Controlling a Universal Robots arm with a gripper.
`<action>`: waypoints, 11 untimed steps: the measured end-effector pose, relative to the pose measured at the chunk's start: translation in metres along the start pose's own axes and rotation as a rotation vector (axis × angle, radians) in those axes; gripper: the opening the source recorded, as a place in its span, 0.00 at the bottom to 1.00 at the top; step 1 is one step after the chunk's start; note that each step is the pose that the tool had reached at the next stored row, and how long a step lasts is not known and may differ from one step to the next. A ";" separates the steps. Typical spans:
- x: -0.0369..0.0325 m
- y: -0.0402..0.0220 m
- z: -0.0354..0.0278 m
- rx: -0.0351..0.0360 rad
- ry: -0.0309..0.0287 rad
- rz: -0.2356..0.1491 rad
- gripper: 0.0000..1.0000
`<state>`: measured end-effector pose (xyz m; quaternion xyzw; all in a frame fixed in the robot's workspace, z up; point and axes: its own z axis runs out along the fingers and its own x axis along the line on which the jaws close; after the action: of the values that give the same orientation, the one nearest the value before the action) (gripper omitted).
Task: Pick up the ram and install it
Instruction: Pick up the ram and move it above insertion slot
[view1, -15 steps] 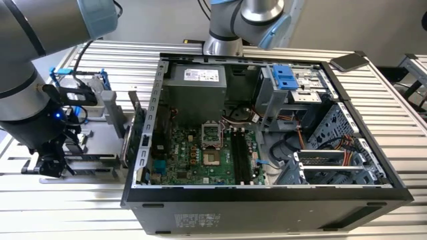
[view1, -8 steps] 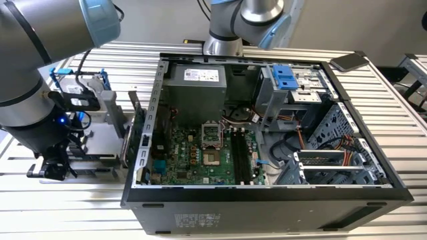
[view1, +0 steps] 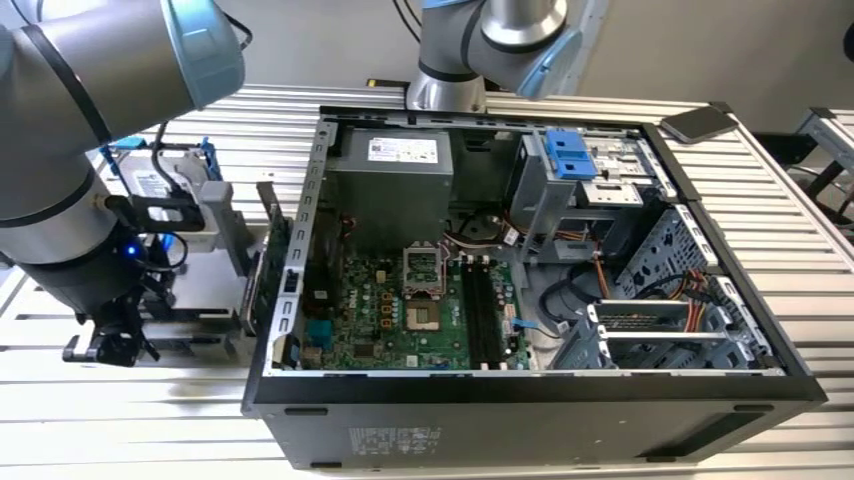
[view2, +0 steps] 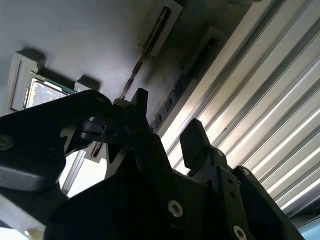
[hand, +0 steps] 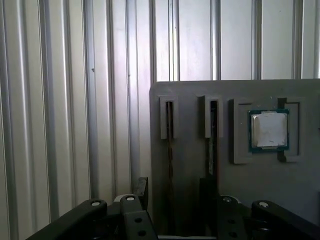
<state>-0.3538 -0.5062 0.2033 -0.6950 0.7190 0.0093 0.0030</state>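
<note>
The ribbed aluminium counter (view1: 147, 430) carries the open black computer case (view1: 534, 400). The long black slots (view1: 483, 320) on its green board (view1: 374, 330) look empty, so installing is not done. The thin dark ram stick (hand: 213, 150) stands on its edge in the grey slotted holder (hand: 190, 100). The end effector (hand: 175, 187) hovers above the holder with fingers apart and holds nothing, so I judge the picking up is not yet done.

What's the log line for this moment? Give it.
claw: open, empty | ram: edge-on in grey holder slot, untouched | claw near holder

Tool (hand: 175, 184) cut off at the edge — hides the tray's (hand: 190, 160) near end.
</note>
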 end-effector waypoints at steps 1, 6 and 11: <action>0.0000 0.0000 0.0013 0.0001 -0.0001 0.000 1.00; 0.0001 -0.0001 0.0065 0.0000 0.0000 -0.009 1.00; 0.0002 -0.0001 0.0094 -0.0005 0.0002 -0.039 1.00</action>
<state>-0.3538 -0.5062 0.1939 -0.7090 0.7051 0.0093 0.0030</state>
